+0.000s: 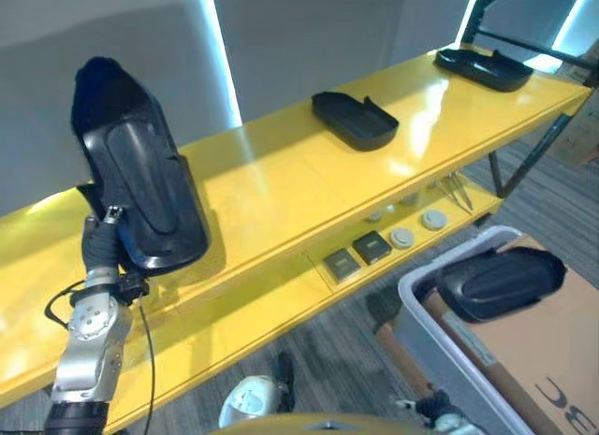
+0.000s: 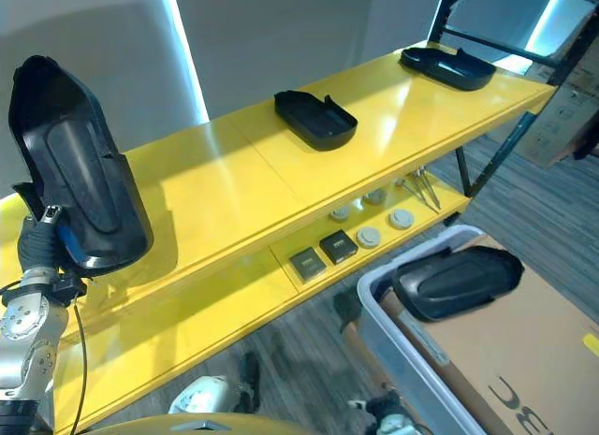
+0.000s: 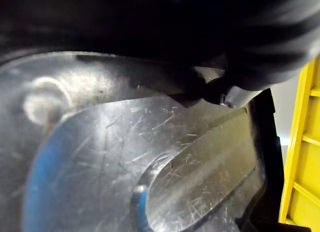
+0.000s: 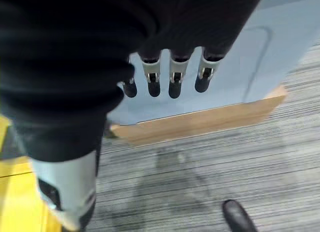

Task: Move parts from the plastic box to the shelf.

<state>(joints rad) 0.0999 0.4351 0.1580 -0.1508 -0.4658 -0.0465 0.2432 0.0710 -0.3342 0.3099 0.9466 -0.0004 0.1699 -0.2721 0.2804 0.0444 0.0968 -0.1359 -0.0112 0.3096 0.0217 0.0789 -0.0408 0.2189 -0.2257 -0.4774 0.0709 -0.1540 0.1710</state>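
My left hand [image 1: 101, 240] holds a large black moulded part [image 1: 140, 178] upright above the left end of the yellow shelf's top board [image 1: 281, 187]. The left wrist view shows the part's scratched inner face [image 3: 150, 157] very close, with a fingertip [image 3: 227, 92] curled against it. Two more black parts lie on the top board, one in the middle [image 1: 354, 119] and one at the far right [image 1: 484, 67]. Another black part [image 1: 501, 281] lies in the grey plastic box [image 1: 426, 327] at the lower right. My right hand [image 4: 165, 75] hangs with straight fingers, holding nothing.
The shelf's lower board [image 1: 281, 295] carries small dark square pieces [image 1: 372, 246] and round grey discs [image 1: 416, 227]. A cardboard sheet [image 1: 552, 360] lies in the plastic box. Grey striped carpet [image 4: 210, 177] covers the floor; a grey wall stands behind the shelf.
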